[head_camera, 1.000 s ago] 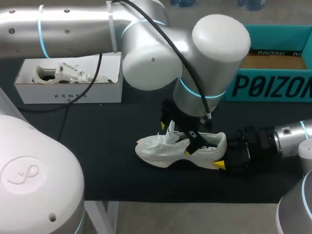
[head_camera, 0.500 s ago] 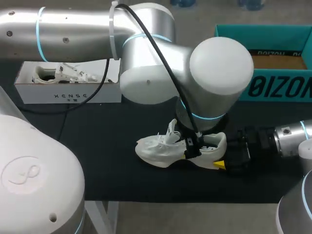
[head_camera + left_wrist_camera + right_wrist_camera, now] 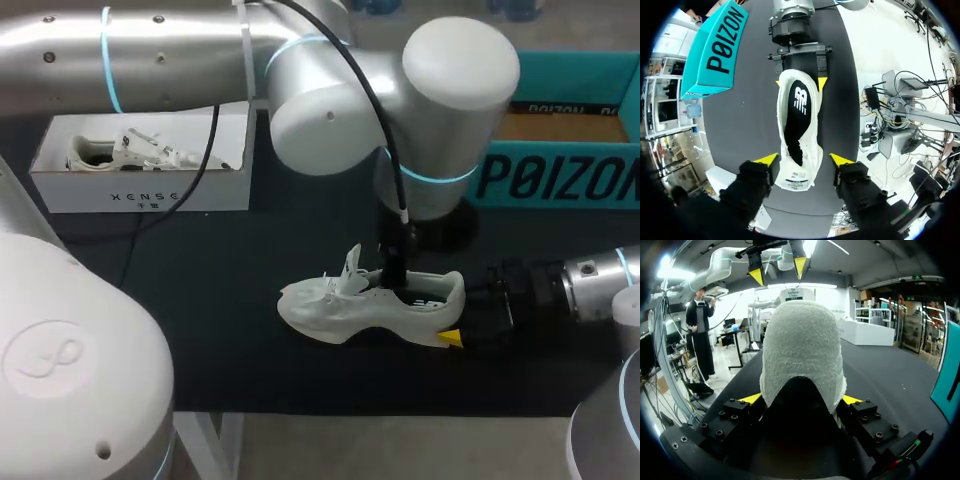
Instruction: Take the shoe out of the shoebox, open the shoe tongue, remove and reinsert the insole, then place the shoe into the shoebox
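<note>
While shoe [image 3: 350, 310] lies on table [image 3: 230, 330], out of teal box [image 3: 560, 180], heel is clamped by right gripper [image 3: 801, 400]. Left gripper [image 3: 804, 160] is held wide astride tongue [image 3: 796, 179]. Insole [image 3: 797, 115] is seated inside; whether it has been out cannot be told. Reboxing is judged left.

Black matte table [image 3: 180, 300], white frame leg [image 3: 207, 440] beneath front edge.

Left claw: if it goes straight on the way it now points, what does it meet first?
Probably the white shoe. The left claw points down over its tongue end, open, with one finger on each side. The black table lies beneath the shoe. Depth is unclear.
</note>
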`<action>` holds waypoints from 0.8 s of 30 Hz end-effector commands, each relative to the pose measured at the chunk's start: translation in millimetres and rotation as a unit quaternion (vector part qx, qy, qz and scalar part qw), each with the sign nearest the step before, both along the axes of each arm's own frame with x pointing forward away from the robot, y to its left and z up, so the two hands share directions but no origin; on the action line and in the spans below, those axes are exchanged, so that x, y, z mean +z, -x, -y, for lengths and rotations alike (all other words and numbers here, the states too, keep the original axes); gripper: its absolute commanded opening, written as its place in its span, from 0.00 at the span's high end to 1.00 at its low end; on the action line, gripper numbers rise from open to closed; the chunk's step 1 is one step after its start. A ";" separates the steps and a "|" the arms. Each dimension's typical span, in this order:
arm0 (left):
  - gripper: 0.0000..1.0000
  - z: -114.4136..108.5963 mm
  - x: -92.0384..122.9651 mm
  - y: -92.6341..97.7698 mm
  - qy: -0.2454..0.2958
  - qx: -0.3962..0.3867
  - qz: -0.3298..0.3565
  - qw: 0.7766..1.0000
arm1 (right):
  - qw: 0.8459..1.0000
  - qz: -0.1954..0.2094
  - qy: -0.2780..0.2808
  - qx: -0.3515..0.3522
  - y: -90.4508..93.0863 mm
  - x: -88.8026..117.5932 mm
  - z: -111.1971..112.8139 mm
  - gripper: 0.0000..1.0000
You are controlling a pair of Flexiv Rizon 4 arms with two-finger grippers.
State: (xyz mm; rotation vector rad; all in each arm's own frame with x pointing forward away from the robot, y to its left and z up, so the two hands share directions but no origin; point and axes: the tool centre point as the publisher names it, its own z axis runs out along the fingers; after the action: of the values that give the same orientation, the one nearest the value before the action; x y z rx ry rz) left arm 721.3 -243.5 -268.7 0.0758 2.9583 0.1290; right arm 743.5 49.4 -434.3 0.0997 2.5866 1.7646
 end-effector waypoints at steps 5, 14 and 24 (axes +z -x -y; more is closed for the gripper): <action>1.00 29.4 -18.5 -5.3 -0.029 -0.012 0.002 0.999 | 1.000 -0.001 0.001 -0.001 0.7 -3.4 1.0 1.00; 1.00 29.4 -47.8 -20.5 -0.030 0.000 -0.024 0.999 | 1.000 -0.001 0.001 -0.001 0.7 -3.4 1.0 1.00; 1.00 26.4 -72.7 -28.2 -0.040 0.004 -0.044 0.998 | 1.000 -0.001 0.001 -0.001 0.7 -3.4 1.0 1.00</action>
State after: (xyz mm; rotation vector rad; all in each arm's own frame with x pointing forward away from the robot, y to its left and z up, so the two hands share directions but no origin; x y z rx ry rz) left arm 746.8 -268.7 -332.2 0.0797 3.0295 0.2508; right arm 743.5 49.3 -434.3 0.0999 2.5866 1.7646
